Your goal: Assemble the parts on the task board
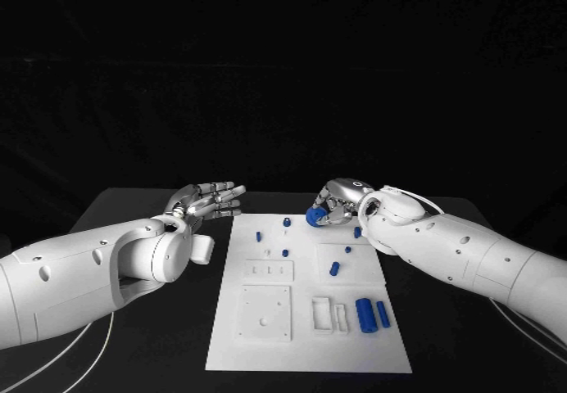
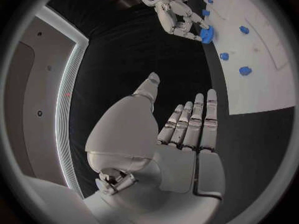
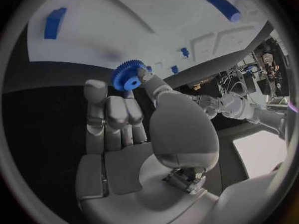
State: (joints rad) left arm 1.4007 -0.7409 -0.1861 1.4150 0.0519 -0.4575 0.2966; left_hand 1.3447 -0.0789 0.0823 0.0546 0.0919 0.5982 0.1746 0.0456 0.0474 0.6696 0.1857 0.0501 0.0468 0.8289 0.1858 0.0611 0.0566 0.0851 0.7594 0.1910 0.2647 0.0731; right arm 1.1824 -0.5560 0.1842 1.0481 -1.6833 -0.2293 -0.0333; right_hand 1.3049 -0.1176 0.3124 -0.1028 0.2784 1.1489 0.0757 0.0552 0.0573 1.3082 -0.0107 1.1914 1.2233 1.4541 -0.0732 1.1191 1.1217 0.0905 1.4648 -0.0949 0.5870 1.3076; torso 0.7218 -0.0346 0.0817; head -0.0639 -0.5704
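Closest to the head camera, the near edge of the task board (image 1: pixel 237 352) is seen, with two blue cylinders (image 1: pixel 371 314) laid side by side in its near right corner, next to some white slotted blocks. Further back a few small blue pegs (image 1: pixel 285 222) are stood up in the board, and another short blue piece (image 1: pixel 334 267) is lying flat near the middle.

A small blue gear (image 3: pixel 127 75) is pinched in the right hand (image 1: pixel 344 202), between thumb and fingertips, and is held just above the far right part of the board. It's held by its toothed rim, so the centre hole is left free. Probably a light, stiff plastic part, so not much squeeze should be needed; the teeth ought to give decent grip, though it could be tipped or spun easily if it's pressed unevenly. Keeping hold of the rim and leaving the bore clear looks like the way to go if it's meant to be dropped over a peg.

Nothing is held by the left hand (image 1: pixel 207 199); it's kept with fingers spread and straight, just off the board's far left corner, over the black table (image 1: pixel 130 205).

Matte black tabletop, black backdrop behind, smooth white board, likely a bit slippery.
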